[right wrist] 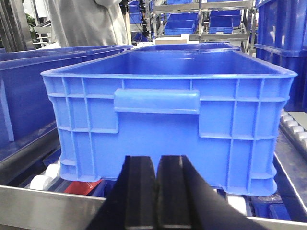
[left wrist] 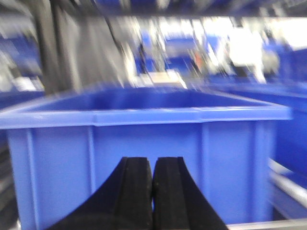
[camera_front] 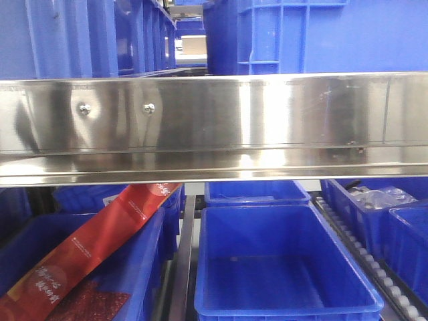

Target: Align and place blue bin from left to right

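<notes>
- A broad stainless steel rail point(camera_front: 214, 127) ran across the whole front view, with two screw heads point(camera_front: 84, 108) on its left part.
- Above the rail, on the upper shelf, stood the blue bin point(camera_front: 60, 37) at the left and a ribbed blue crate point(camera_front: 294, 33) at the right, apart from one another.
- In the left wrist view the blue bin point(left wrist: 144, 158) filled the frame, rib-walled with a thick rim, blurred, just ahead of the pincer.
- In the right wrist view the ribbed blue crate point(right wrist: 168, 129), with a handle bar on its near wall, sat on rollers point(right wrist: 292, 127).
- Below the rail, an empty blue tub point(camera_front: 281, 267) sat in the middle lane, with a smaller tub point(camera_front: 257, 192) behind it.
- A left tub point(camera_front: 144, 267) held a red packet point(camera_front: 93, 244) that leaned over its rim.
- A right tub point(camera_front: 364, 214) held wrapped items, too unclear to name.
- The left pincer point(left wrist: 153, 191) was clenched, its black pads touching, nothing between them.
- The right pincer point(right wrist: 156, 191) was likewise clenched on nothing, low before the crate.
</notes>
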